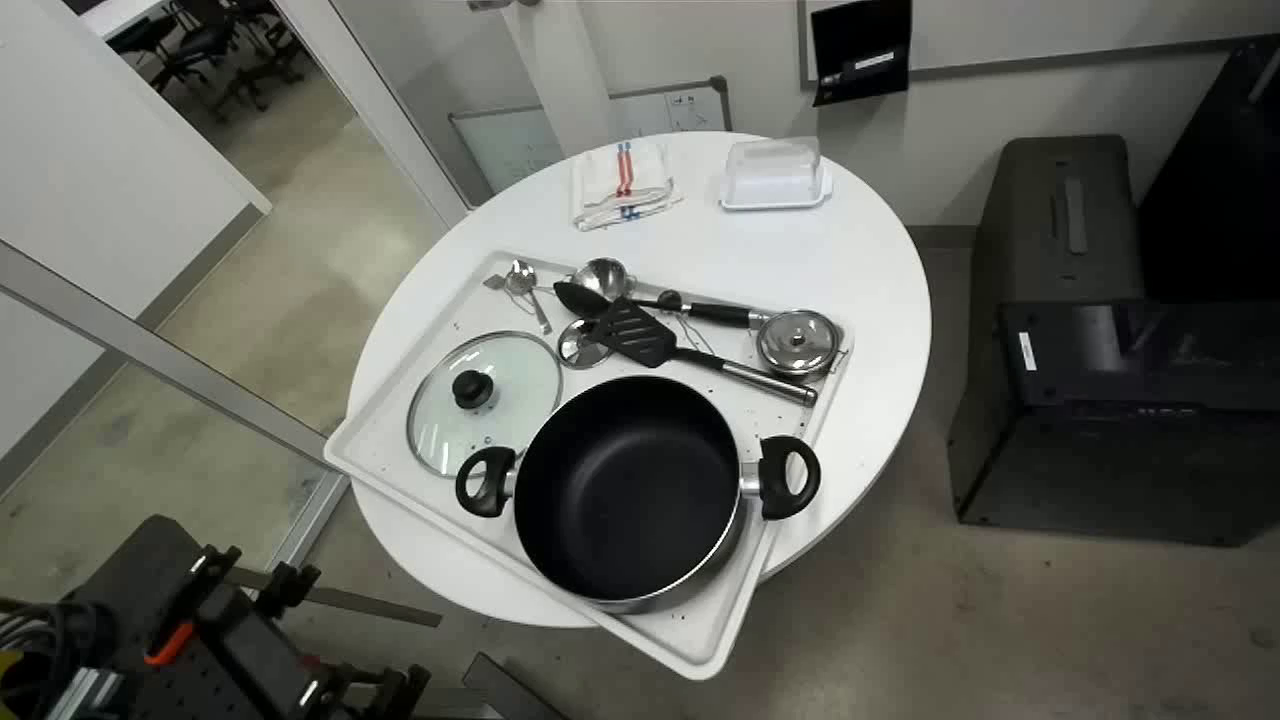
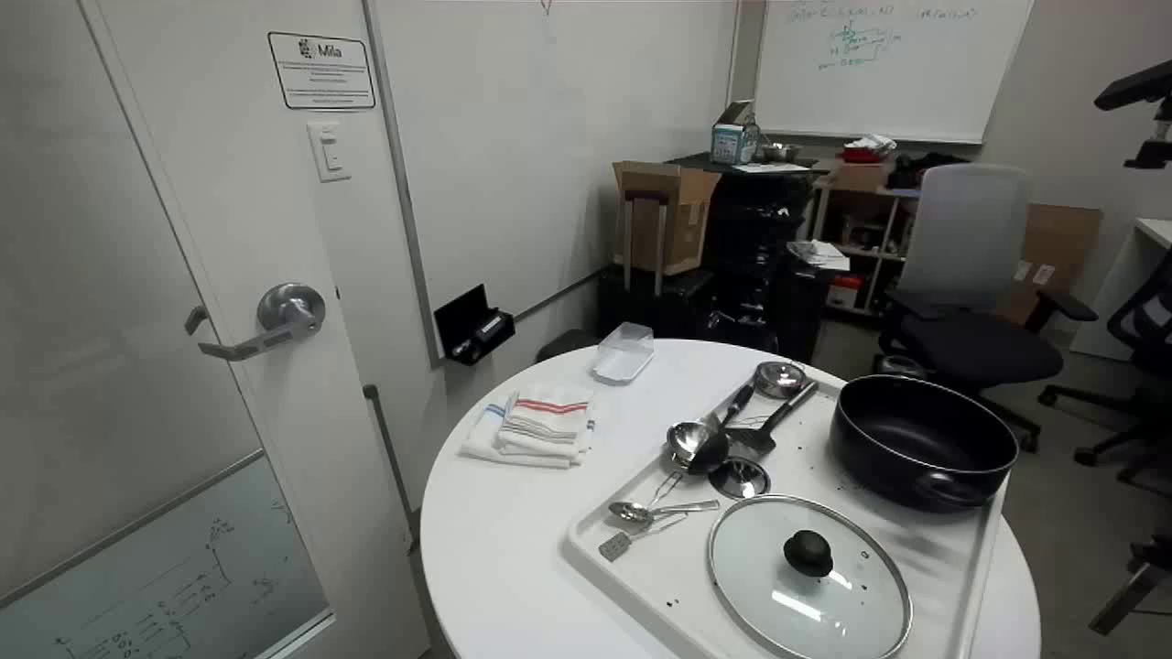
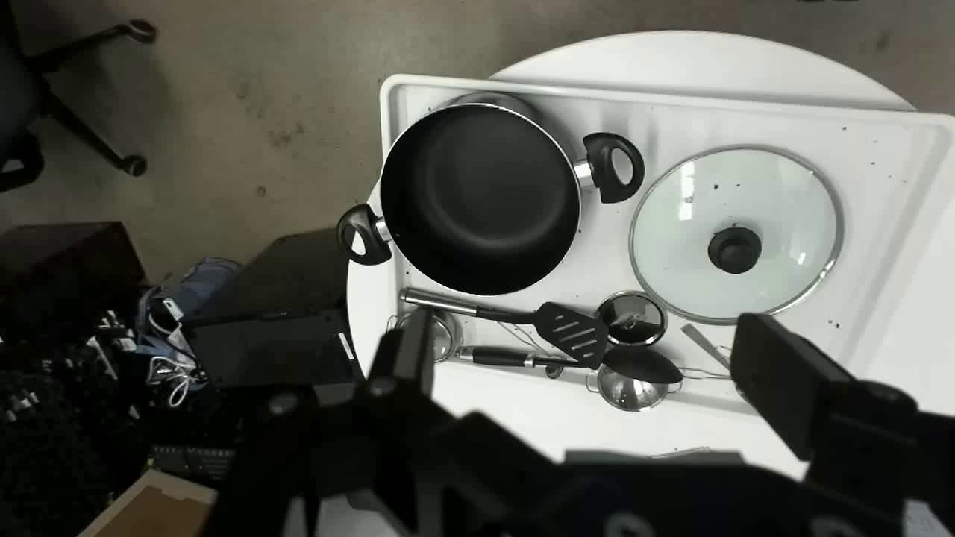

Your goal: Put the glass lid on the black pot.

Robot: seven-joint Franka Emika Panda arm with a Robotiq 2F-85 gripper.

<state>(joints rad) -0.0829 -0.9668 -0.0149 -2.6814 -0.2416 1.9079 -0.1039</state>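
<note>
The glass lid (image 1: 525,400) lies flat on the white tray, its dark knob up, beside the black pot (image 1: 627,490). In an exterior view the lid (image 2: 765,563) is in front and the pot (image 2: 916,458) is behind it to the right. The pot is upright, uncovered and empty inside. In the wrist view the pot (image 3: 481,198) is at the upper middle and the lid (image 3: 746,194) is at the right, near one pot handle. My gripper (image 3: 587,328) is open and empty, its fingers wide apart above the table. I cannot clearly make the gripper out in the exterior views.
The tray (image 1: 420,507) holds a slotted spatula (image 1: 640,335), a ladle (image 1: 720,314), small steel pots and lids, and small utensils. A folded towel (image 1: 625,185) and a clear butter dish (image 1: 775,175) stand on the round white table (image 1: 880,270). Dark cases stand beside the table.
</note>
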